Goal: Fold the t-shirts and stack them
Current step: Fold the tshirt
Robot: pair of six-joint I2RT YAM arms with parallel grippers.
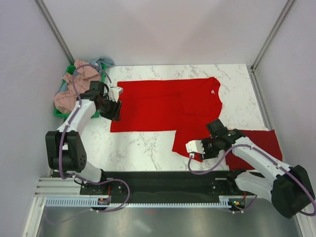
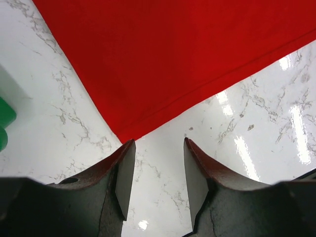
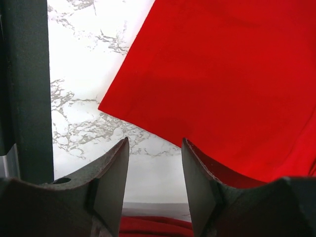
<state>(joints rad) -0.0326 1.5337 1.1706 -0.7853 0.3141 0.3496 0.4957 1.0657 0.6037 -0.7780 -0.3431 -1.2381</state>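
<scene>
A bright red t-shirt (image 1: 168, 101) lies spread flat across the marble table, with one part (image 1: 190, 138) reaching toward the near edge. My left gripper (image 1: 113, 107) is open and empty over the shirt's near-left corner; in the left wrist view that corner (image 2: 129, 138) lies just beyond my left gripper (image 2: 158, 144). My right gripper (image 1: 193, 148) is open and empty at the near edge of the shirt's lower part. In the right wrist view the red cloth (image 3: 222, 74) lies ahead of my right gripper (image 3: 155, 144). More red cloth (image 3: 153, 227) shows below it.
A green bin (image 1: 63, 113) at the far left holds dusty pink shirts (image 1: 74, 81) and a grey-blue one (image 1: 102, 61). Another red shirt (image 1: 264, 140) lies at the right, partly under my right arm. The black base rail (image 1: 163, 180) runs along the near edge.
</scene>
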